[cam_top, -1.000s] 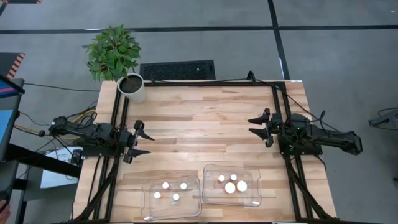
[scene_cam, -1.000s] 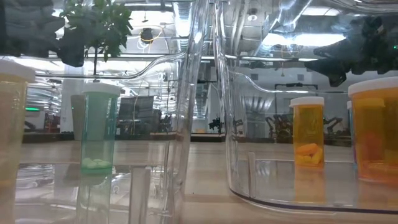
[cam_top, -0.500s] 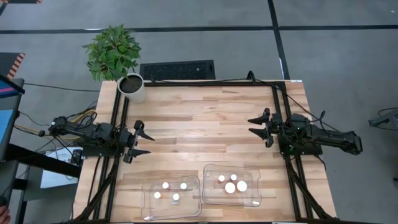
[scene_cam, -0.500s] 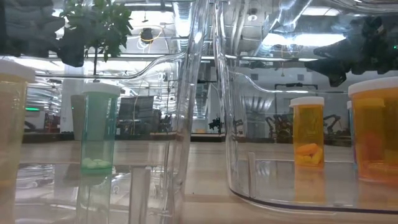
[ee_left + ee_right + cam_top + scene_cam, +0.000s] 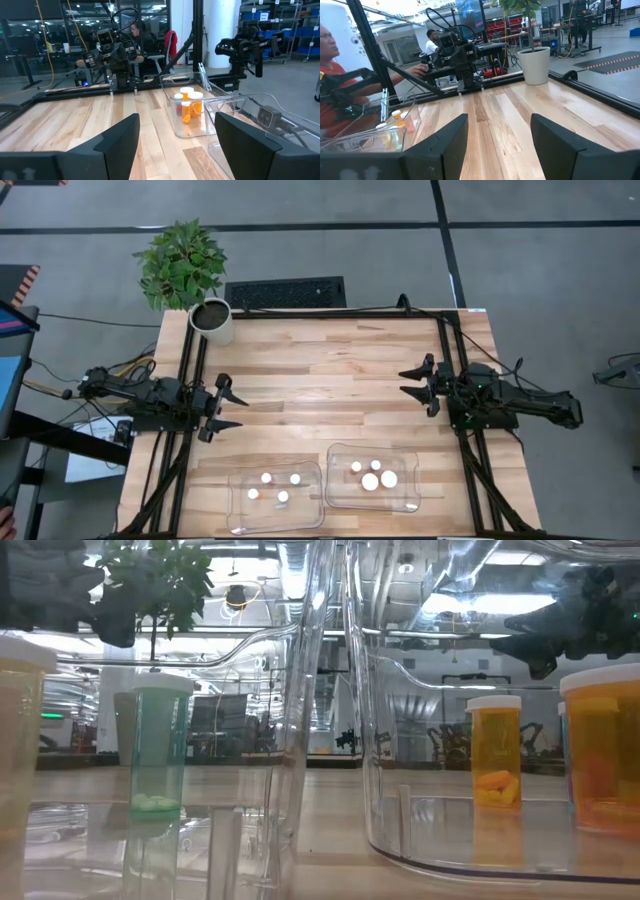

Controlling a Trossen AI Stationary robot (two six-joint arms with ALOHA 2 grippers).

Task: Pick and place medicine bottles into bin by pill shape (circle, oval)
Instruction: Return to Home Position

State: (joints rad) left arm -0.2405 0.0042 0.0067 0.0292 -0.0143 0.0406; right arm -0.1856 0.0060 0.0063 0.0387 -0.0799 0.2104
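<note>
Here left claw (image 5: 243, 413) and right claw (image 5: 401, 382) gape empty, well apart from binned medicine bottles (image 5: 370, 481).

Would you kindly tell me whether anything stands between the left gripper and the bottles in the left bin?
Nothing visible does. Bare table lies between the open left gripper and the left bin; only the bin's clear wall surrounds its four bottles. The plant pot stands at the far corner; the right gripper is opposite.
</note>
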